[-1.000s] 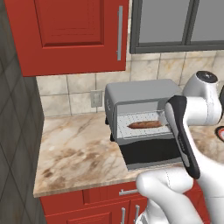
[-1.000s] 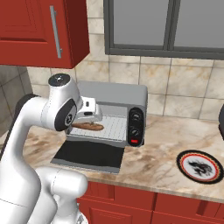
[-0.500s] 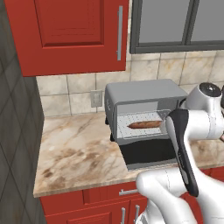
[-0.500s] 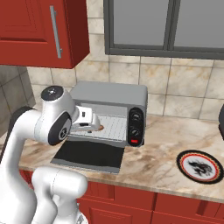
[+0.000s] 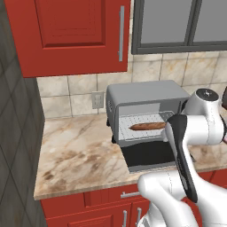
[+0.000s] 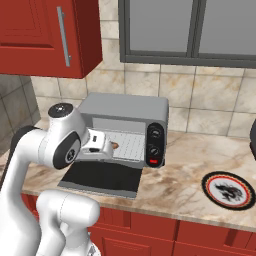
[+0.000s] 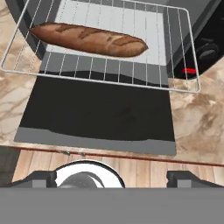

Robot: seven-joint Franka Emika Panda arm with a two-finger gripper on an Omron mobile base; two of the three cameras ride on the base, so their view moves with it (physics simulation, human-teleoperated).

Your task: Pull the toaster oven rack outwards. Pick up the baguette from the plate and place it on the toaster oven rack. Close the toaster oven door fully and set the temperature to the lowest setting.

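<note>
Baguette lay whole on the pulled-out rack in the hand view, toward 11 o'clock; the right base view hid most of it. Gripper jaws stood wide apart, empty.

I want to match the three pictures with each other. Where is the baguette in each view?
Left base view: baguette right of centre, on the pulled-out toaster oven rack.
Right base view: a small tip beside the arm.
Hand view: upper left.
Shared landmark: the open toaster oven door.
</note>
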